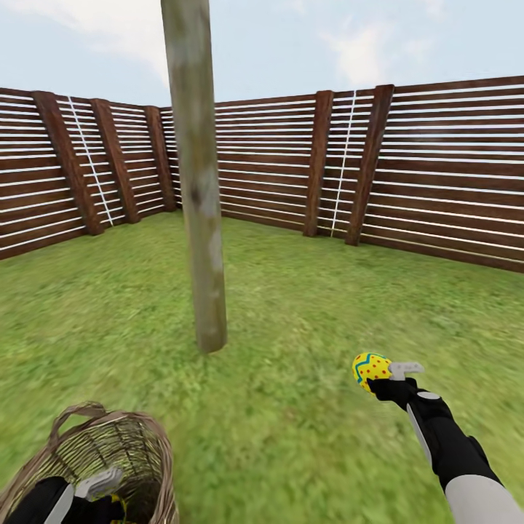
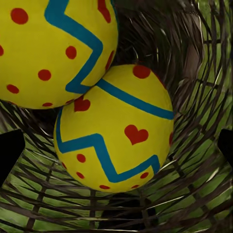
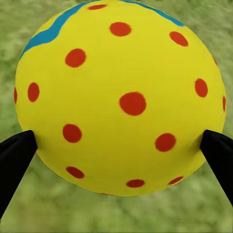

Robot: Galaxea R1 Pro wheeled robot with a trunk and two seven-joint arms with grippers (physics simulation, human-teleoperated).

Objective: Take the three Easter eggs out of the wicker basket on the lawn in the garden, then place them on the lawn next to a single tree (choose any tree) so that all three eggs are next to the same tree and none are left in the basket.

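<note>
The pale tree (image 1: 201, 218) trunk rises from the lawn (image 1: 306, 306) just left of centre. To its right and nearer me, my right gripper (image 1: 380, 374) is shut on a yellow Easter egg (image 1: 369, 367) with red dots, held above the grass; up close the egg (image 3: 121, 97) sits between both black fingertips (image 3: 17, 150). The wicker basket (image 1: 149, 444) stands at the bottom left with my left gripper (image 1: 102, 495) reaching into it. Inside lie two eggs: a heart-marked egg (image 2: 114, 131) and a dotted egg (image 2: 53, 48) touching it. My left gripper (image 2: 116, 148) is open, its tips wide on either side of the heart-marked egg.
A dark brown slatted fence (image 1: 437, 167) with thick posts closes the garden behind and to both sides. Grass runs all around the trunk's base (image 1: 211, 342), between the basket and the fence.
</note>
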